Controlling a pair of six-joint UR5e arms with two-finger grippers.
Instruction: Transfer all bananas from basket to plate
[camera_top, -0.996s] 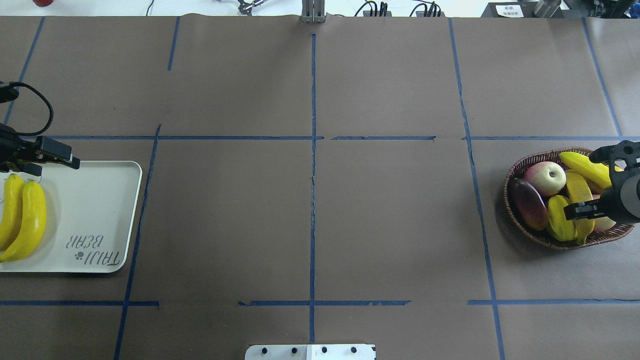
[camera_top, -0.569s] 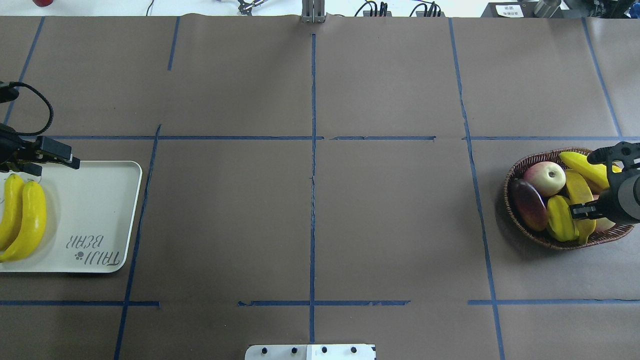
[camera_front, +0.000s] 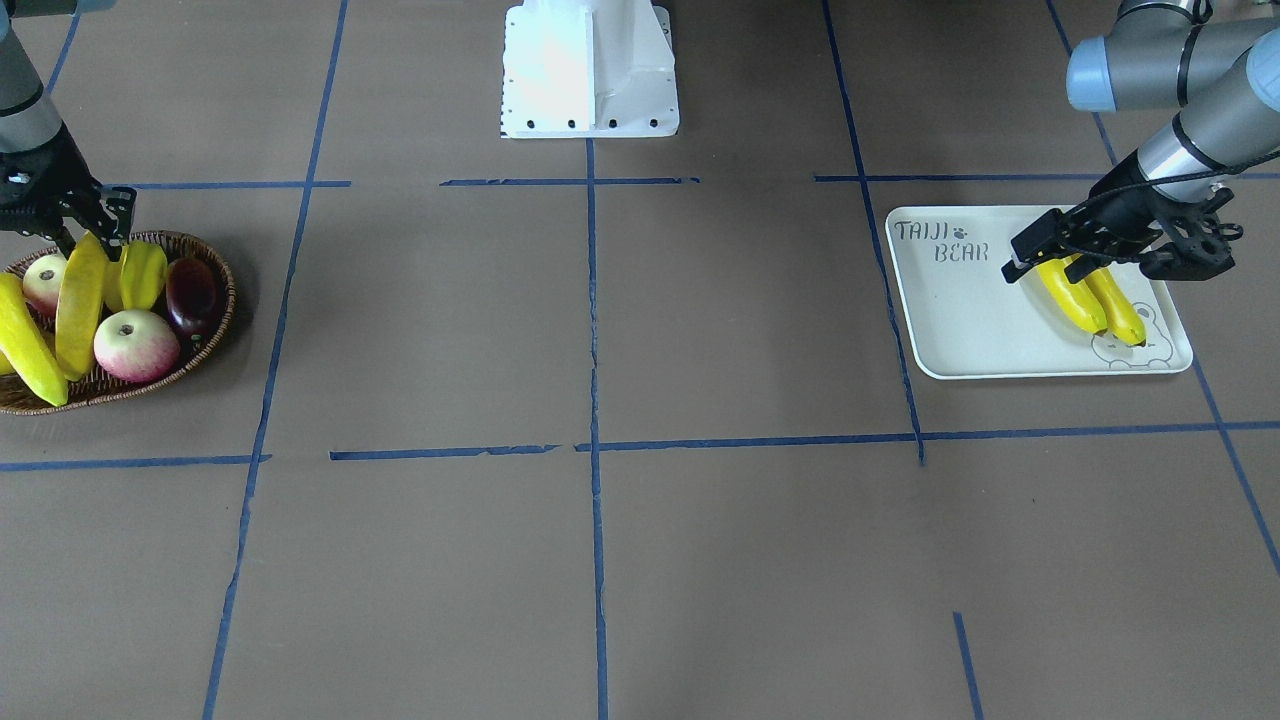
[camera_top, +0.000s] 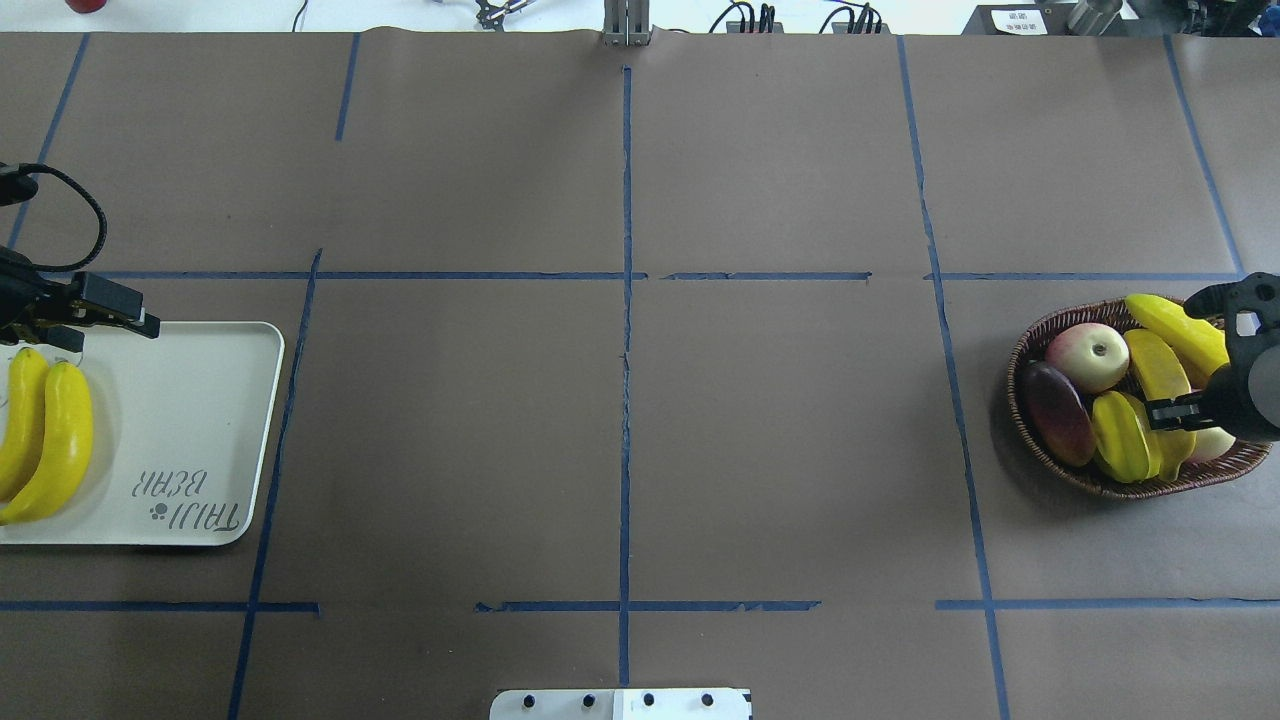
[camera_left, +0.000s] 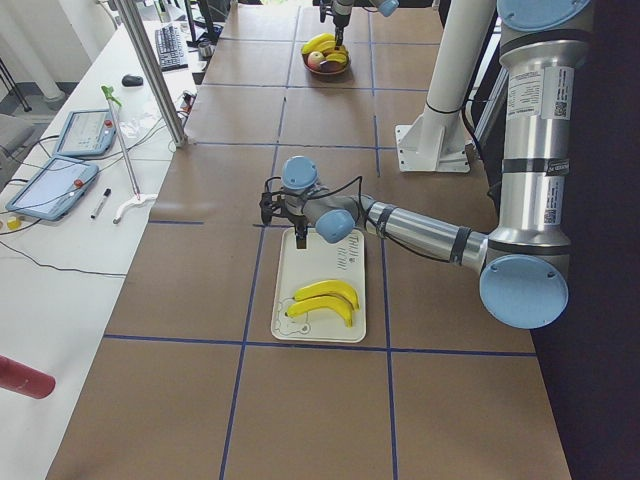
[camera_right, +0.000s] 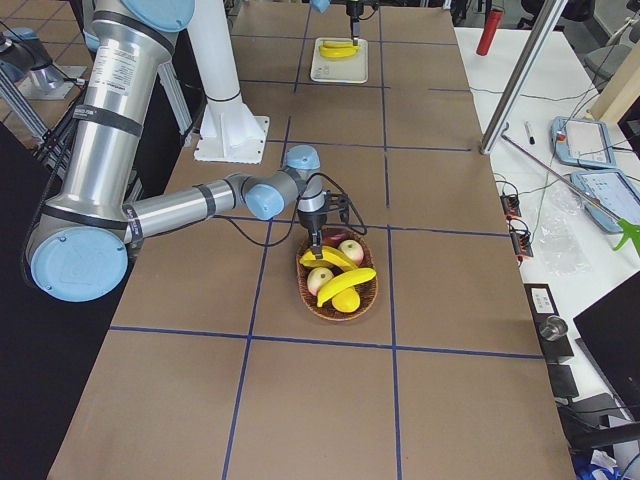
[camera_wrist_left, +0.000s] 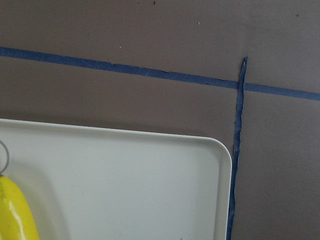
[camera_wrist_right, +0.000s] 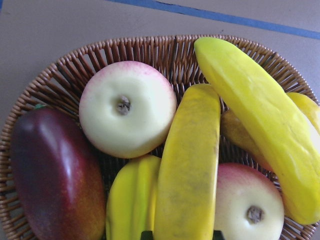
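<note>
Apple (camera_top: 1088, 357), star fruit (camera_top: 1122, 450) and mango (camera_top: 1055, 410) hem the bananas (camera_top: 1158, 372) in the basket (camera_top: 1120, 488); half the plate (camera_top: 190, 400) lies bare.

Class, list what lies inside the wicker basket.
The basket holds a central banana, an outer banana, a whole apple, a part-hidden apple, a mango and a star fruit. A yellow fruit under the outer banana is mostly covered, so its kind is unclear.
</note>
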